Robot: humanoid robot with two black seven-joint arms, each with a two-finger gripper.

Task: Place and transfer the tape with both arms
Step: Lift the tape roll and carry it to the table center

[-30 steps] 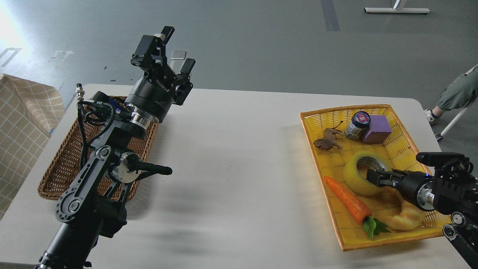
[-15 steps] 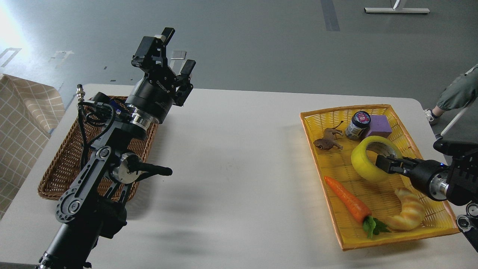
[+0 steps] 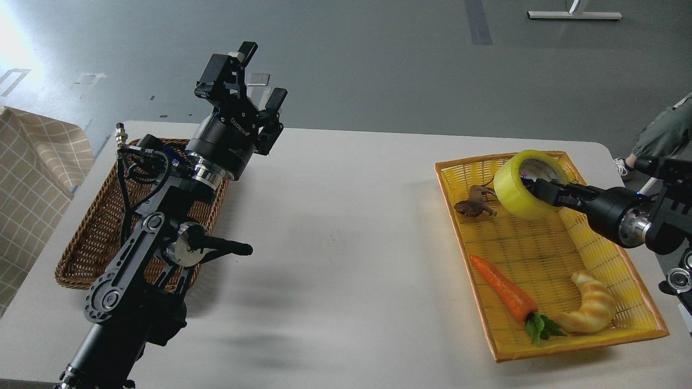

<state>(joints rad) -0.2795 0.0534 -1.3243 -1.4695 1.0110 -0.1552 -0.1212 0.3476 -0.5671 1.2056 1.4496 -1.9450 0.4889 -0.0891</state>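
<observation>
The white table (image 3: pixel 346 227) held two baskets well apart, a brown wicker basket (image 3: pixel 81 254) on the left and a yellow basket (image 3: pixel 540 281) on the right. The left gripper (image 3: pixel 254 81) was up in the air above the far end of the brown basket, its fingers spread wide and holding nothing. The right gripper (image 3: pixel 538 189) pinched the tape (image 3: pixel 521 186), with one finger reaching inside the ring. The tape hung in the air over the far end of the yellow basket, tipped on its side.

The hold looked thin, just on one wall of the roll. The roll could swing or slip out and fall back among the toys. Just to the left of it was a small brown toy animal (image 3: pixel 474 205). Nearer were a toy carrot (image 3: pixel 503 292) and a croissant (image 3: pixel 592 308). The two grippers were far apart, so a shaky carry across the table might drop the tape.
</observation>
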